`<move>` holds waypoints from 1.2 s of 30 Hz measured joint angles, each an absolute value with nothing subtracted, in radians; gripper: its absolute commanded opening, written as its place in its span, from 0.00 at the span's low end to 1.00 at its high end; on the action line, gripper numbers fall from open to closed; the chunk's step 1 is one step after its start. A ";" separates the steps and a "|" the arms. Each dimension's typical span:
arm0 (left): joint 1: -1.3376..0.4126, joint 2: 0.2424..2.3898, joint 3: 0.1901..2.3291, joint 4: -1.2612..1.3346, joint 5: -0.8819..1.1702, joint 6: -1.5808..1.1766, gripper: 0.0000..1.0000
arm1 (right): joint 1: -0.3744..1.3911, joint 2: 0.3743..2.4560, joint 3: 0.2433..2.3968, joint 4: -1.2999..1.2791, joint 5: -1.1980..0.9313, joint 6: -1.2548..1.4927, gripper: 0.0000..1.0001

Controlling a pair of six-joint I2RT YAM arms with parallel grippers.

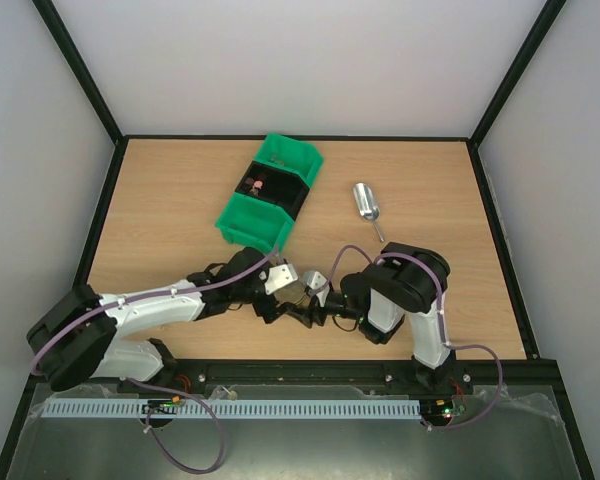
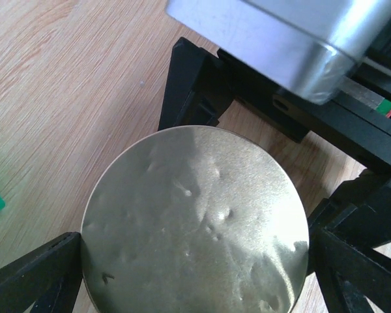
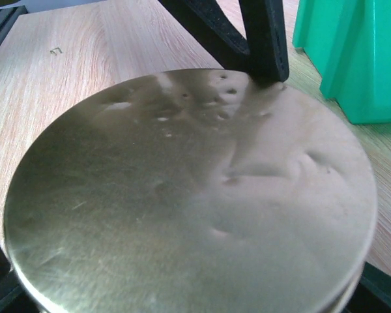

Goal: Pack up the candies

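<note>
Wood tabletop (image 1: pixel 180 200) fills the enclosure. Left arm (image 1: pixel 150 305) and right arm (image 1: pixel 410 290) both fold inward and meet near the front centre, approx. between the two bases. Behind them, left of centre, green bins (image 1: pixel 248 222) sit in a slanted row w/ a black bin (image 1: pixel 292 192) touching between them. Metal scoop (image 1: pixel 366 203) lies flat on the wood just right of the bins, not touching them, handle end toward the right arm. Small jar (image 1: pixel 315 283) sits between the two wrists; its round gold lid (image 2: pixel 195 228) is on and dented in spots, so contents are hidden. Left tool (image 2: pixel 195 233): jaws wide apart, one on each side of the lid right at its rim; can't tell if they press on it. Right tool (image 3: pixel 190 287): only dark corners show under the lid's near edge, so can't tell if it's clamped. One black finger (image 3: pixel 264 39) of the left tool meets the lid's far rim in the right wrist view. Candies (image 1: pixel 255 183): a few tiny pinkish/brownish bits show in the black bin, well apart from both tools.
</note>
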State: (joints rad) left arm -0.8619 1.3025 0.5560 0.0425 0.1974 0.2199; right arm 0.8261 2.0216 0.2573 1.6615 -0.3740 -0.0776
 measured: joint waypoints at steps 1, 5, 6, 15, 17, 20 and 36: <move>-0.866 1.304 0.556 0.046 0.189 0.220 0.96 | 0.826 2.022 0.258 1.661 -0.373 -0.077 0.22; -0.870 1.308 0.556 0.056 0.170 0.223 0.91 | 0.831 2.023 0.261 1.660 -0.368 -0.074 0.22; -0.870 1.311 0.556 0.059 0.168 0.224 0.88 | 0.832 2.023 0.262 1.660 -0.366 -0.074 0.22; -0.852 1.319 0.571 0.038 0.204 0.290 0.69 | 0.832 2.024 0.259 1.660 -0.366 -0.088 0.22; -0.837 1.321 0.575 0.024 0.234 0.331 0.66 | 0.832 2.024 0.254 1.662 -0.379 -0.097 0.22; -0.805 1.322 0.589 -0.020 0.300 0.408 0.64 | 0.832 2.020 0.246 1.662 -0.408 -0.108 0.22; -0.690 1.507 0.871 -0.527 0.544 1.163 0.89 | 0.824 1.993 0.229 1.617 -0.577 -0.175 0.22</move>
State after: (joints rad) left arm -0.6899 1.5074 0.8715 -0.5274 0.5442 1.1629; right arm 0.8242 1.9930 0.2291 1.6173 -0.5766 -0.1753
